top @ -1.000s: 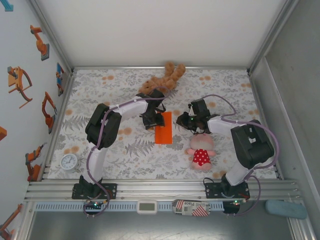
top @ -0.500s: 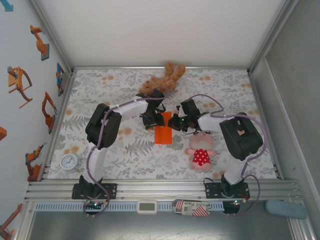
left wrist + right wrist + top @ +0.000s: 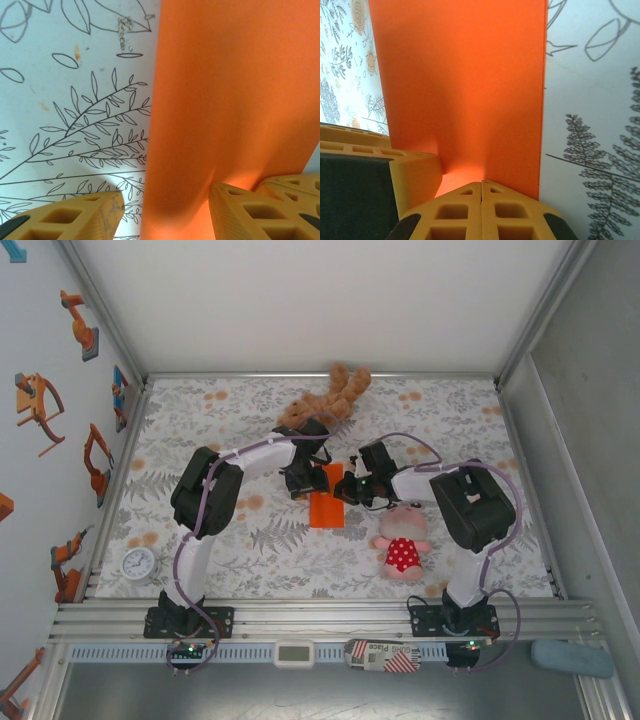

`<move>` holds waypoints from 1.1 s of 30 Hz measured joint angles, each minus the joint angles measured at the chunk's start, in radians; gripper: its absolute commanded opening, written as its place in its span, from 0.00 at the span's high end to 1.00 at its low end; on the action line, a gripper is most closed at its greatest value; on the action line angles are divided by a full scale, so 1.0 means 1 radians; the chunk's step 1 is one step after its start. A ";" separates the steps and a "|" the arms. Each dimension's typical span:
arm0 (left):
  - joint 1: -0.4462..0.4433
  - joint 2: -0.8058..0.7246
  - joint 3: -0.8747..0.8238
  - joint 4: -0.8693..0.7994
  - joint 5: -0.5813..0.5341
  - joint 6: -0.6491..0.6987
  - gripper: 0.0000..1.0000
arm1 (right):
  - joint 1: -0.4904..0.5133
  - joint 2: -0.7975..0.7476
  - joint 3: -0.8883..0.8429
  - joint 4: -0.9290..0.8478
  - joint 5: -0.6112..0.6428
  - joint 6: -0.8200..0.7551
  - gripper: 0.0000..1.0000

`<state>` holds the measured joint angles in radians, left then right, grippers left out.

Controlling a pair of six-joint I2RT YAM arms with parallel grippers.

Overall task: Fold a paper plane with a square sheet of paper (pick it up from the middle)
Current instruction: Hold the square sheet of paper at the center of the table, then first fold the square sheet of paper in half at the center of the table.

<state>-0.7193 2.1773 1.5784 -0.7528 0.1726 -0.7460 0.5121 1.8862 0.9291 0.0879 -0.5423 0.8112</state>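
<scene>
Your right pincer (image 3: 481, 186) is closed, its two yellow fingertips pressed together and resting on the thin, bright orange sheet of paper (image 3: 327, 508). That sheet lies as a narrow folded strip on the leaf-patterned tablecloth (image 3: 250, 540), mid-table between both arms. Your left pincer (image 3: 165, 202) stands open, one finger on the cloth and the other on the paper. A brown plush bear (image 3: 330, 395) lies behind the strip. A pink doll in a red dress (image 3: 402, 545) lies near, to its right.
</scene>
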 measured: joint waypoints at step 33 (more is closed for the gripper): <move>0.015 -0.378 -0.232 0.267 0.008 -0.044 0.66 | -0.007 0.038 0.063 -0.091 -0.034 -0.156 1.00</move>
<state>-0.7044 1.7988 1.3460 -0.4854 0.1806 -0.7898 0.5049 1.9244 0.9924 -0.0029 -0.5766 0.6548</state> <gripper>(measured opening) 0.400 0.050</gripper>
